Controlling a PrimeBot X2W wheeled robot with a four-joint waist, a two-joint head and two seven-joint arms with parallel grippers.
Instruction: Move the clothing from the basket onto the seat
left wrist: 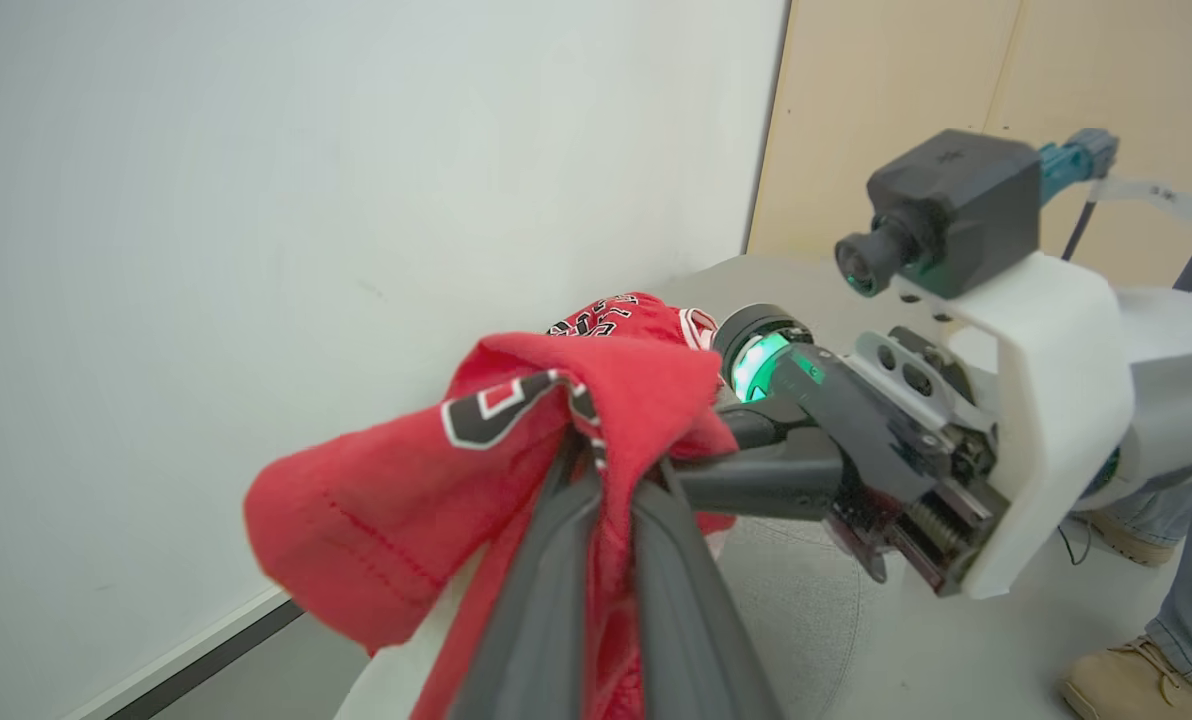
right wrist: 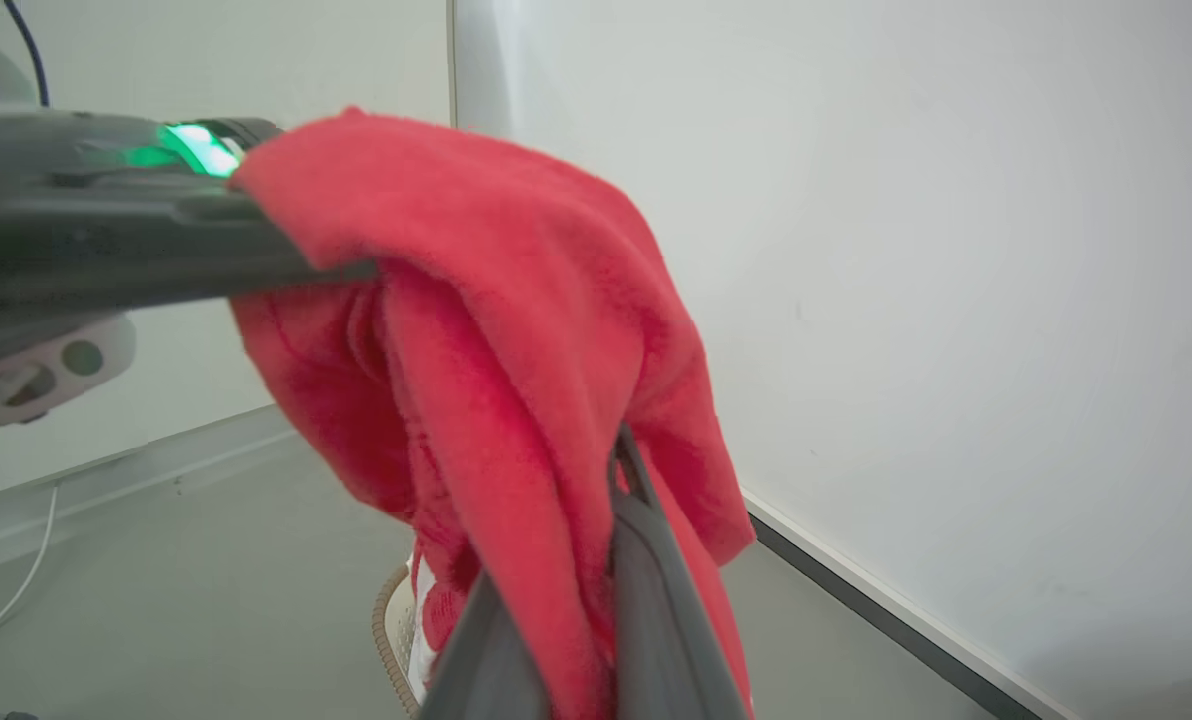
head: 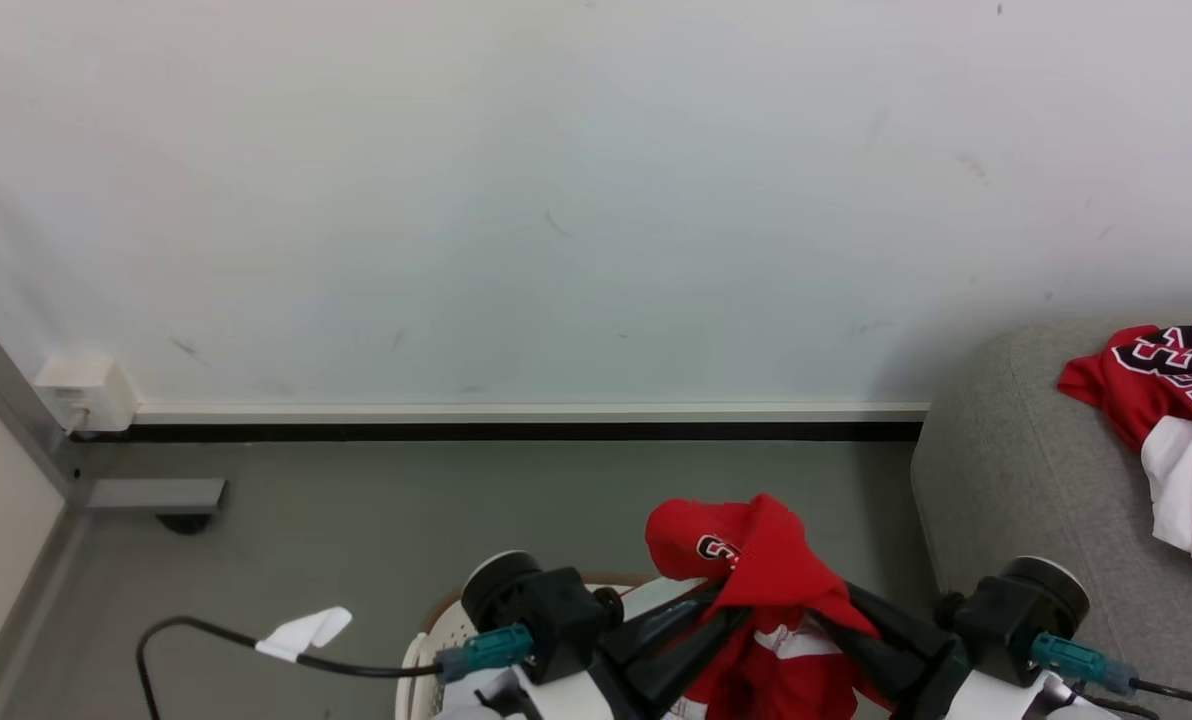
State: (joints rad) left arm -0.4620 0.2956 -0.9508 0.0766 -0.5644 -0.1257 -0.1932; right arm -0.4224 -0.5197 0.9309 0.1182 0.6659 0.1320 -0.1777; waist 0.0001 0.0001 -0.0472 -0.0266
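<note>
A red garment point(head: 756, 570) with a dark white-edged numeral hangs bunched between both grippers, above the basket. My left gripper point(head: 711, 612) comes in from the lower left and is shut on it; its fingers point(left wrist: 556, 560) pinch the cloth. From the lower right, my right gripper point(head: 836, 610) is shut on the same garment, which drapes over its fingers point(right wrist: 646, 600). The cream perforated basket point(head: 424, 645) peeks out below, mostly hidden by the arms; its brown rim point(right wrist: 388, 620) also shows. A second red and white garment point(head: 1171, 420) lies on the grey seat point(head: 1006, 480) at the right.
A white wall and a dark baseboard point(head: 516, 432) run behind the grey floor. A socket box point(head: 86, 390) and a metal frame leg point(head: 146, 495) stand at the left. A black cable with a white tag point(head: 301, 632) trails nearby. A person's shoe point(left wrist: 1126, 685) shows near my right arm in the left wrist view.
</note>
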